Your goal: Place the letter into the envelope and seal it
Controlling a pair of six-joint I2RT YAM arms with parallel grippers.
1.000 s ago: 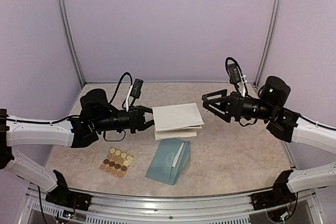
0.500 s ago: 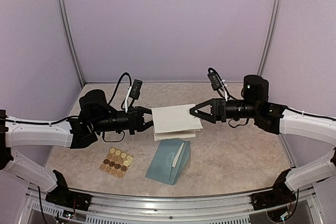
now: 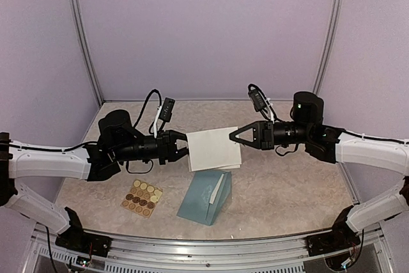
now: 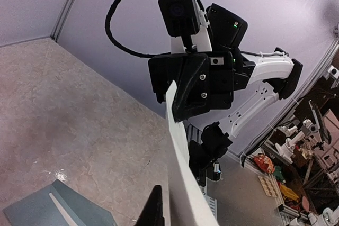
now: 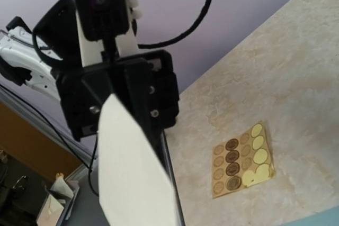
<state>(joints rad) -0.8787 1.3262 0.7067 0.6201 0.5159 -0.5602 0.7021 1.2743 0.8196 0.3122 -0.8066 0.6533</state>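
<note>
Surface: beige marbled table (image 3: pixel 287 183), lavender walls (image 3: pixel 204 30) on three sides, aluminium posts (image 3: pixel 83 36) in the back corners.

The envelope (image 3: pixel 203 197) is on the table, near the front edge, about midway between the two arms. A pale strip shows along its right part, which looks lifted; the exact fold is hard to make out.

The letter (image 3: pixel 212 148) is in the air just behind the envelope, not touching it, held at its right end.
- Left gripper (image 3: pixel 183 146): behind-left of the envelope, opening at the letter's left edge.
- Right gripper (image 3: pixel 232 135): behind-right of the envelope, fingers drawn to a point on the letter's right edge. The left wrist view has one finger either side of the sheet.

Sticker sheet (image 3: pixel 142 197): flat on the table, left of the envelope, well apart from it.

Hidden or cut off:
- Left wrist sees the letter edge-on, and only one corner of the envelope.
- Right wrist: the letter fills the foreground and covers only a small part of the left gripper, with only a sliver of teal at the bottom right corner.
- Clutter beyond the table in the left wrist view is partly clear: white robot arms and an orange bag can be made out.

Writing: the stickers are tan and dark-brown rounds, and any print on them is too small to read. Green lights show on both arm housings.
</note>
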